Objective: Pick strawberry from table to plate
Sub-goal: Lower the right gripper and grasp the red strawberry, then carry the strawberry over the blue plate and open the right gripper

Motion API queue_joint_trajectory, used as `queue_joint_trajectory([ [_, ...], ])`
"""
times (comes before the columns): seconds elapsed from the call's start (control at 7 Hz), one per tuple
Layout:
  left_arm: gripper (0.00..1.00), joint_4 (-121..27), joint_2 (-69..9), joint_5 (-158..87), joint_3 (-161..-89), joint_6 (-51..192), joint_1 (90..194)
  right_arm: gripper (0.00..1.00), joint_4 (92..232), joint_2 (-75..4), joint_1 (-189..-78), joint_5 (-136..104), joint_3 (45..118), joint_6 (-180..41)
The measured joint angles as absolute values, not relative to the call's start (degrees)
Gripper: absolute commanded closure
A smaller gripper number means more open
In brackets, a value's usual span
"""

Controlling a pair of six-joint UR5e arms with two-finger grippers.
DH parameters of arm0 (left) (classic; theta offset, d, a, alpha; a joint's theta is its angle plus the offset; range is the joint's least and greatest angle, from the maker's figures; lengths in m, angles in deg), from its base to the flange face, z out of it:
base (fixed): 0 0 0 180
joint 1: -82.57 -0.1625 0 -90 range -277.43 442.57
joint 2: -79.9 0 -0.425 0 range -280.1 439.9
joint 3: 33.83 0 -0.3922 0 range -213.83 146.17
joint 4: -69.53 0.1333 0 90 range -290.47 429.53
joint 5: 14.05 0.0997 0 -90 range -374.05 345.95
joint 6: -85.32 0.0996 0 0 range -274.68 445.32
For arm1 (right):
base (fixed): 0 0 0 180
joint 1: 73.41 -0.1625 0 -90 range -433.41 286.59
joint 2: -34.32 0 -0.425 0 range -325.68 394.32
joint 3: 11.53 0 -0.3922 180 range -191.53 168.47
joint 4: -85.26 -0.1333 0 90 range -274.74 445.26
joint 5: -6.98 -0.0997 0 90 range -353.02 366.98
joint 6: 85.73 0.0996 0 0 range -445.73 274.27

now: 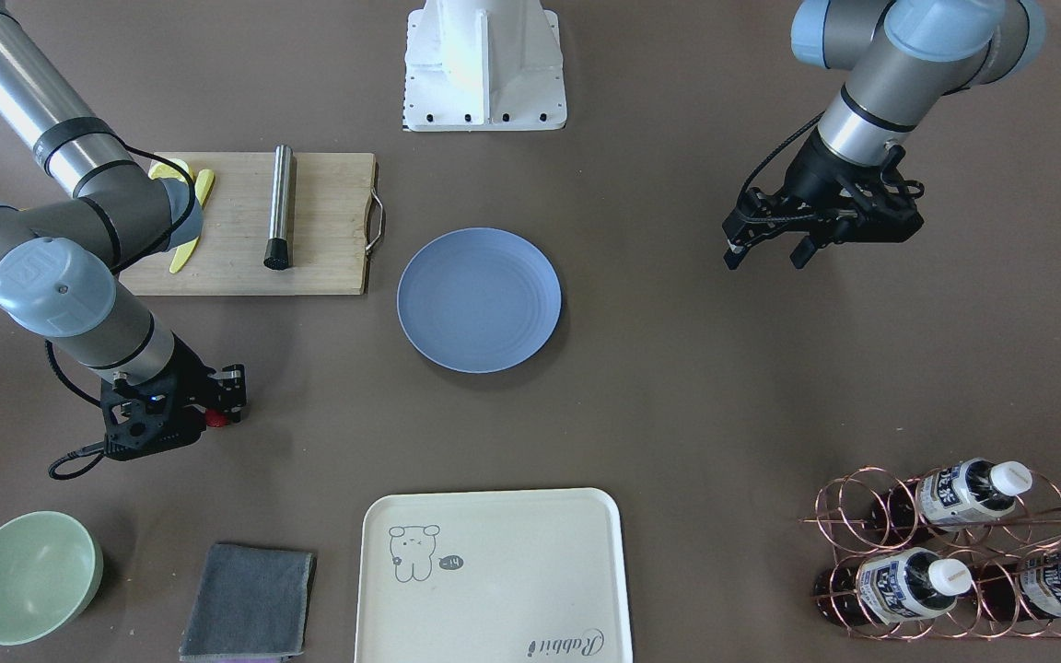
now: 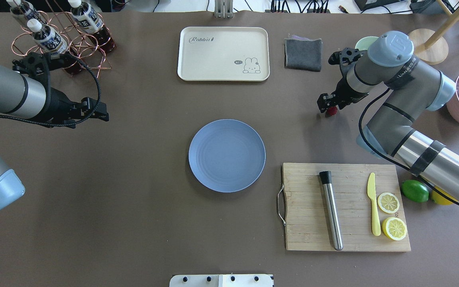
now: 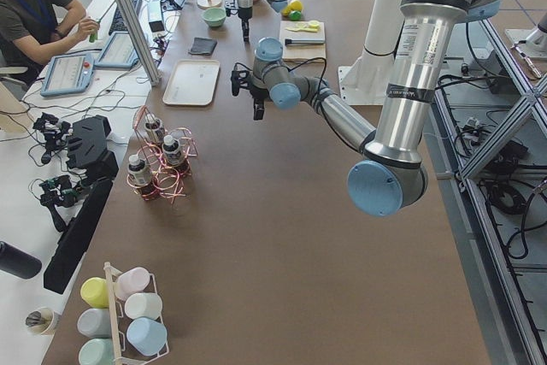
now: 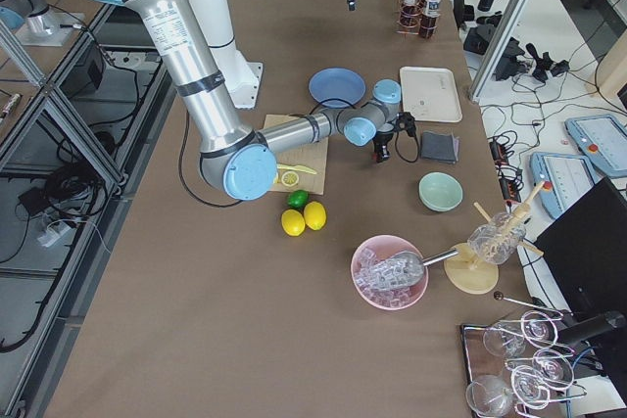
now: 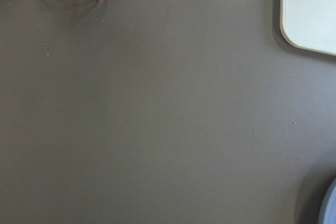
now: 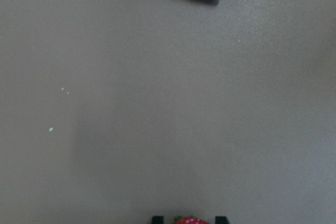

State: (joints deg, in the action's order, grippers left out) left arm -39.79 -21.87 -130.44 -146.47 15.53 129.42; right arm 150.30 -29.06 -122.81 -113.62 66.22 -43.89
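grasp step. your right pincer straddles the strawberry, low over the worktop; can't tell if it's clenched on it. left pincer hangs released. next: confirm grip, lift, carry to the plate, which is well apart.

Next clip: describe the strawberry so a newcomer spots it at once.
Find the blue-grey plate mid-table, then the right gripper low near the grey cloth. Inside its open jaws sits the strawberry: tiny, red and speckled, the only red thing there, far smaller than the lemon halves.
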Motion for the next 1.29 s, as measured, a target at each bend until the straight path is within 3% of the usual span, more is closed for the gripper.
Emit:
queue_joint_trajectory([
  [0.57, 0.02, -39.89, -21.81, -130.59, -146.69, 15.84, 129.42, 1.00, 153.41, -26.31, -121.32, -114.20, 72.98, -36.82],
  [0.86, 0.02, -39.98, -21.02, -131.63, -145.78, 21.65, 130.14, 1.00, 157.87, -21.93, -114.18, -110.10, 78.44, -23.95],
  [1.29, 0.02, -40.09, -19.71, -138.16, -139.96, 36.59, 138.48, 1.00, 162.72, -15.85, -102.04, -99.71, 79.38, -12.09],
])
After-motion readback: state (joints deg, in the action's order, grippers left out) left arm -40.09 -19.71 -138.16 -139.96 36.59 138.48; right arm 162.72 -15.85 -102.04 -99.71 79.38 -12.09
